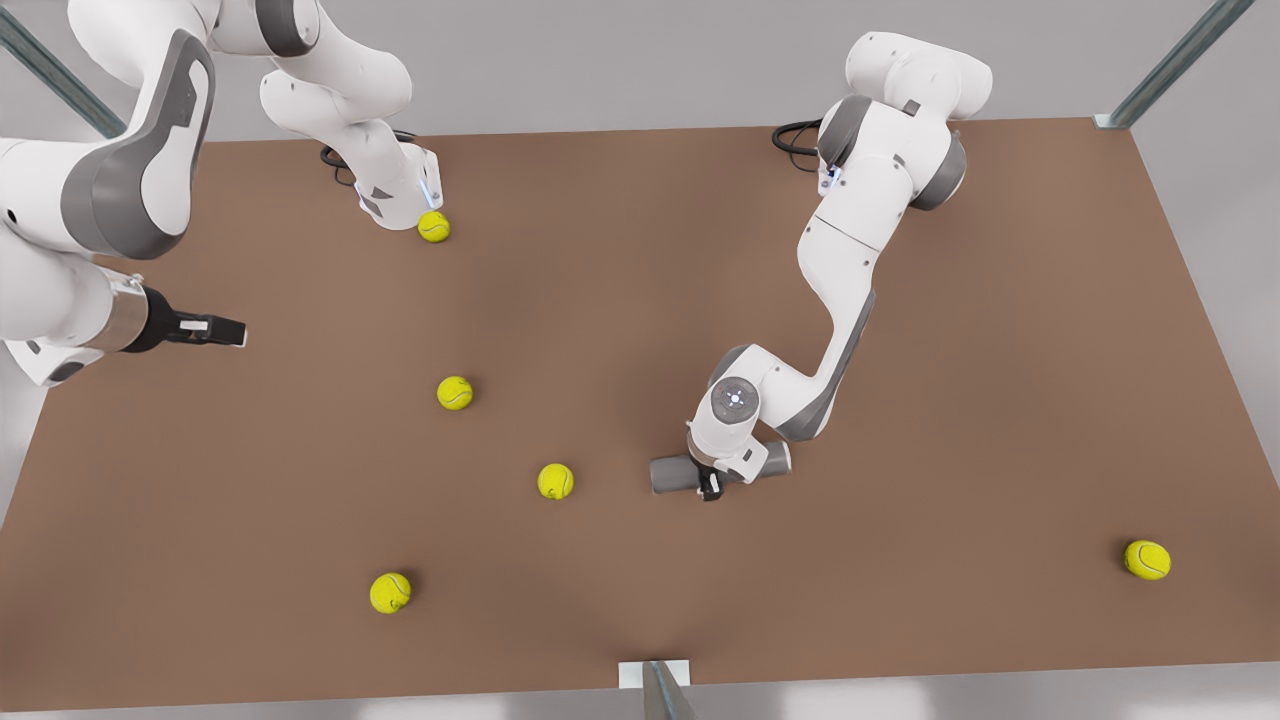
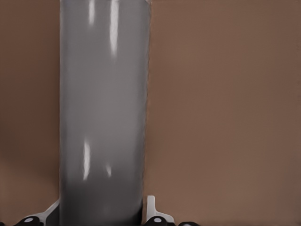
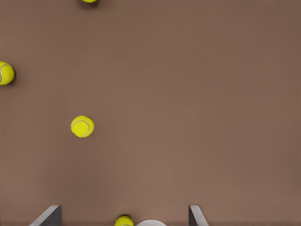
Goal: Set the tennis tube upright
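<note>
Grey tennis tube (image 1: 672,474) flat on table, clamped in left gripper (image 1: 712,486); right gripper (image 1: 228,330) spread.

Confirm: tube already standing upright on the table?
No: in the front view the tennis tube lies flat on the table, with the left gripper straddling its middle.

**Obscured and cropped items**

Front view: the tennis tube's (image 1: 668,474) middle is hidden beneath the left gripper (image 1: 711,490); contact at the jaws cannot be confirmed. Left wrist view: both tube ends are cropped. Right wrist view: three tennis balls are cut by picture edges (image 3: 5,73).
</note>
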